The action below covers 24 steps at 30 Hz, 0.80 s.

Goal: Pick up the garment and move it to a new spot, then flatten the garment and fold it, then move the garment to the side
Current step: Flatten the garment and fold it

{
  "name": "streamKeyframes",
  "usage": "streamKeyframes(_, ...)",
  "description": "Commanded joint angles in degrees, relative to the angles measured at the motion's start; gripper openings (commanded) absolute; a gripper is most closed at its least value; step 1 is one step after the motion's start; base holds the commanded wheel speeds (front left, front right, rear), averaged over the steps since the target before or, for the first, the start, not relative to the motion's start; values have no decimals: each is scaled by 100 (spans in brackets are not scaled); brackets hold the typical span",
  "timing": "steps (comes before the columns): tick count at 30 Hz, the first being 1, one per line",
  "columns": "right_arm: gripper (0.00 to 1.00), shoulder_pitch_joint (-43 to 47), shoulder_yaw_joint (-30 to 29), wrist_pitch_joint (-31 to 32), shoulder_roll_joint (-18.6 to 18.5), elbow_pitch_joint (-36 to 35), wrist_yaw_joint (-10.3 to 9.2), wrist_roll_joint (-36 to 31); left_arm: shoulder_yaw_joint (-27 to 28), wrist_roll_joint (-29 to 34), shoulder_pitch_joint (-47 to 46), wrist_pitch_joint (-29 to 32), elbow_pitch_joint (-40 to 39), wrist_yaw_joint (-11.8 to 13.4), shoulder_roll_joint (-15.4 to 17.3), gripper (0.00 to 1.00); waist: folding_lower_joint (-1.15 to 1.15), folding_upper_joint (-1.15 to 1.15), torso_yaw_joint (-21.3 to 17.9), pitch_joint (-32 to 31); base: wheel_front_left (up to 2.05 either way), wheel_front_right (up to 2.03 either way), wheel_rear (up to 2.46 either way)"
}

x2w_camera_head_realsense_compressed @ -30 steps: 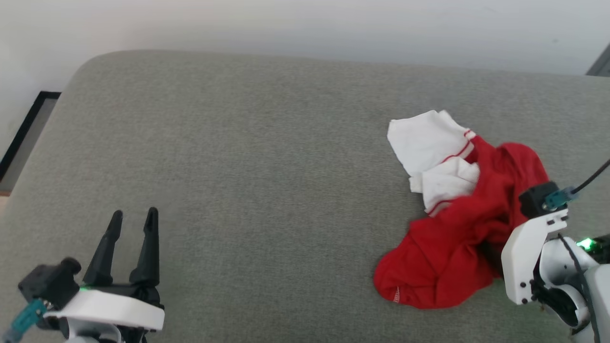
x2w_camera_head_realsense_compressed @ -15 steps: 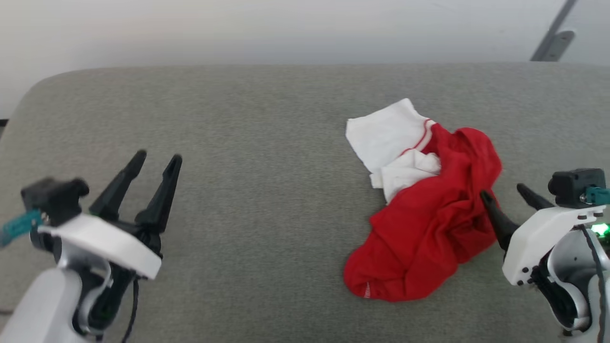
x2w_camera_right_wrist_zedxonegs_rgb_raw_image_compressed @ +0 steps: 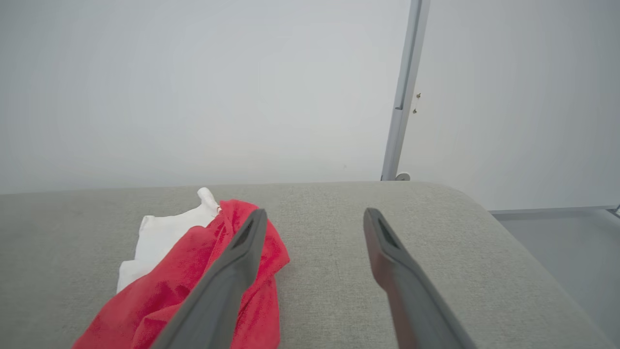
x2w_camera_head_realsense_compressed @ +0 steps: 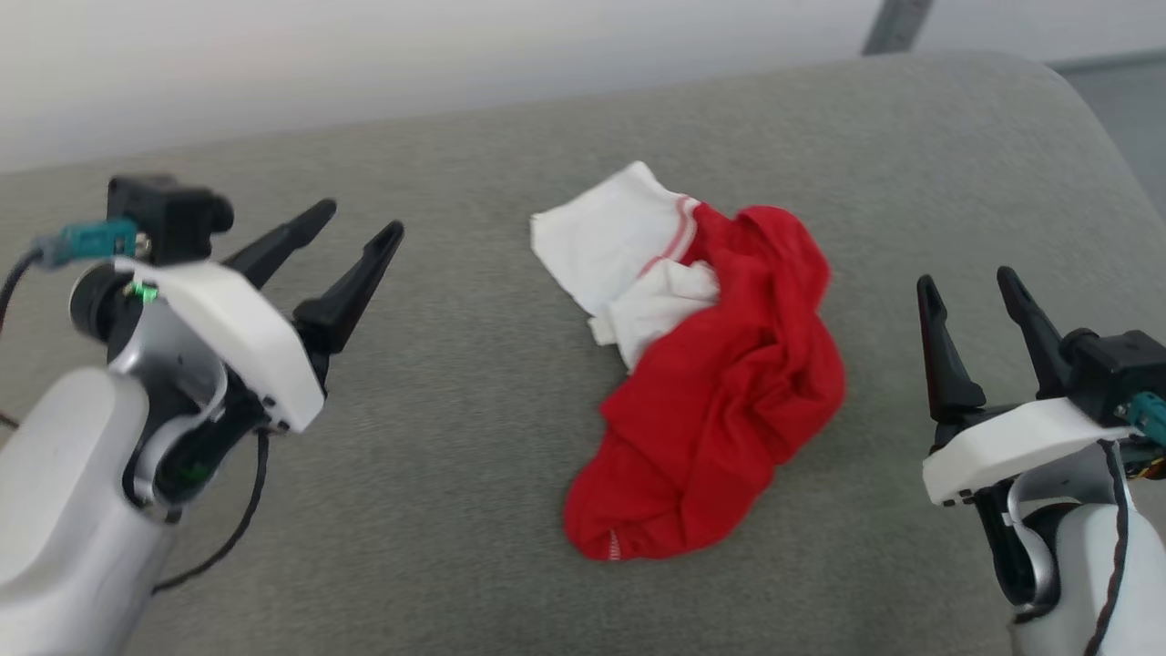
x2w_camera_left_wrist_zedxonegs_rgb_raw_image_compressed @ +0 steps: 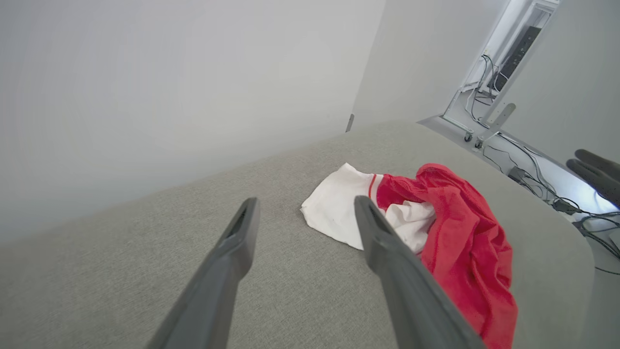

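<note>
- The garment [x2w_camera_head_realsense_compressed: 720, 410] lies crumpled in a heap on the grey cushion [x2w_camera_head_realsense_compressed: 455, 456], about midway between the two grippers and touching neither.
- Its red body is bunched toward the near side, and a white sleeve [x2w_camera_head_realsense_compressed: 610, 237] with thin red stripes spreads flat at the far end.
- A small pale mark [x2w_camera_head_realsense_compressed: 612, 544] sits at the red hem nearest the robot; it is too small to read. The folds hide the rest of the shirt's face.
- The left gripper [x2w_camera_head_realsense_compressed: 363, 219] hovers above the cushion, well to the left of the heap. Its two dark fingers are spread wide with nothing between them.
- The right gripper [x2w_camera_head_realsense_compressed: 965, 278] stands near the heap's right side, with fingers just as wide apart and nothing between them.
- In the left wrist view, one finger of the left gripper [x2w_camera_left_wrist_zedxonegs_rgb_raw_image_compressed: 306, 199] overlaps the sleeve and the garment [x2w_camera_left_wrist_zedxonegs_rgb_raw_image_compressed: 460, 228].
- In the right wrist view, a finger of the right gripper [x2w_camera_right_wrist_zedxonegs_rgb_raw_image_compressed: 316, 211] covers part of the garment [x2w_camera_right_wrist_zedxonegs_rgb_raw_image_compressed: 160, 286].
- A teal connector [x2w_camera_head_realsense_compressed: 86, 244] and a black cable [x2w_camera_head_realsense_compressed: 237, 519] hang at the left wrist.
- Behind the cushion is a pale wall with a grey metal post [x2w_camera_right_wrist_zedxonegs_rgb_raw_image_compressed: 402, 97]. Loose cables [x2w_camera_left_wrist_zedxonegs_rgb_raw_image_compressed: 533, 169] lie on the floor beyond.
</note>
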Motion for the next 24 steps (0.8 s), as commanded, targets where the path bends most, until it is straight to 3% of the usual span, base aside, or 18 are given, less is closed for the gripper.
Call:
streamKeyframes(1, 100, -73, -10, -160, 50, 61, -2, -22, -67, -58, -143, 55, 17, -19, 12, 100, 0, 0, -247, 174, 0, 0, 0)
streamKeyframes(9, 100, -388, 172, -1215, 203, 807, -2, -106, -948, -216, -1204, 698, 469, -19, 145, 100, 0, 0, -907, 563, 0, 0, 0)
streamKeyframes(17, 100, -781, 570, -1483, 206, 1343, -2, 215, -1790, -408, -1964, 1462, 1139, -19, 65, 100, 0, 0, -1308, 881, 0, 0, 0)
streamKeyframes(24, 100, -1064, 835, -1629, 205, 1658, -2, 454, -2279, -208, -2533, 1944, 2138, -18, -103, 100, 0, 0, -1530, 1135, 0, 0, 0)
